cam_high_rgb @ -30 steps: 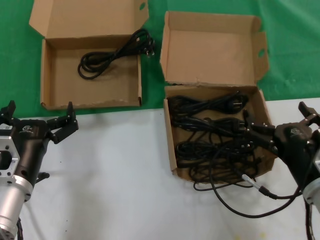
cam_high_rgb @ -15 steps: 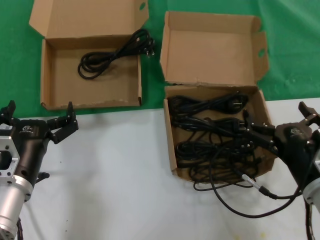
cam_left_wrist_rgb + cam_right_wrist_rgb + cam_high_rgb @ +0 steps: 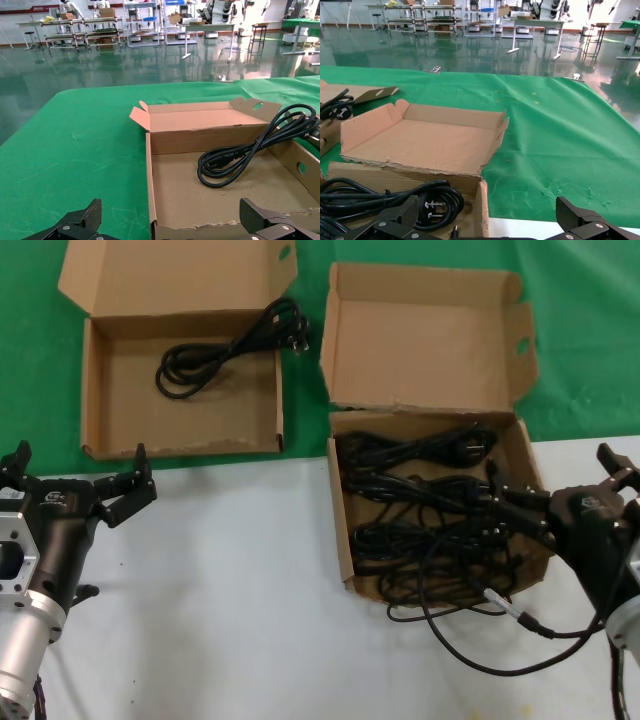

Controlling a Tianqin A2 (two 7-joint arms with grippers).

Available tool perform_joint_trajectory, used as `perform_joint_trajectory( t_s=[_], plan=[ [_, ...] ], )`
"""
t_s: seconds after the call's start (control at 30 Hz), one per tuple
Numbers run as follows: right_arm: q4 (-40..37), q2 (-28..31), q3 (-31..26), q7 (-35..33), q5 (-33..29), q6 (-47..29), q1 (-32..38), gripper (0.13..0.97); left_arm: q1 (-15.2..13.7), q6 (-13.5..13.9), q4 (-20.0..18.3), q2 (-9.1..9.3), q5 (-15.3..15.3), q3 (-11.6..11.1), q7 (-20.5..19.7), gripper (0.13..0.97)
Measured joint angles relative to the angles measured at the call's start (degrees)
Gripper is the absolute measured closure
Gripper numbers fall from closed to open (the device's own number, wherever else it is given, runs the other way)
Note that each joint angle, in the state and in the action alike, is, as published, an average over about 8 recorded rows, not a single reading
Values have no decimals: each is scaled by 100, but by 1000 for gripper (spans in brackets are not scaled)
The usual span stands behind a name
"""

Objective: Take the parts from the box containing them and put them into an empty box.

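Observation:
Several black power cords (image 3: 430, 525) lie piled in the squarish box (image 3: 338, 530) at the right, its winged lid (image 3: 425, 340) standing open. One cord (image 3: 215, 355) lies in the wider, shallower box (image 3: 100, 415) at the back left, its plug end over the far right corner. My right gripper (image 3: 555, 475) is open, low over the squarish box's right wall; the right wrist view (image 3: 487, 207) shows it straddling the box wall, with a plug (image 3: 432, 205) just inside. My left gripper (image 3: 80, 455) is open and empty in front of the shallow box (image 3: 210, 190), where the cord (image 3: 250, 150) shows.
A thinner black cable with a silver connector (image 3: 505, 605) trails out of the squarish box onto the white table (image 3: 230, 590). Green cloth (image 3: 590, 340) covers the surface behind both boxes.

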Motion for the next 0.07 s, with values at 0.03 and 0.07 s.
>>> perform_joint_trajectory(
  t_s=[0.03, 0.07],
  plan=[
    [0, 0, 0, 0, 0, 0, 0, 129, 0, 0, 0, 0, 0, 0, 0, 132],
    [0, 0, 0, 0, 0, 0, 0, 129, 0, 0, 0, 0, 0, 0, 0, 132]
  ],
)
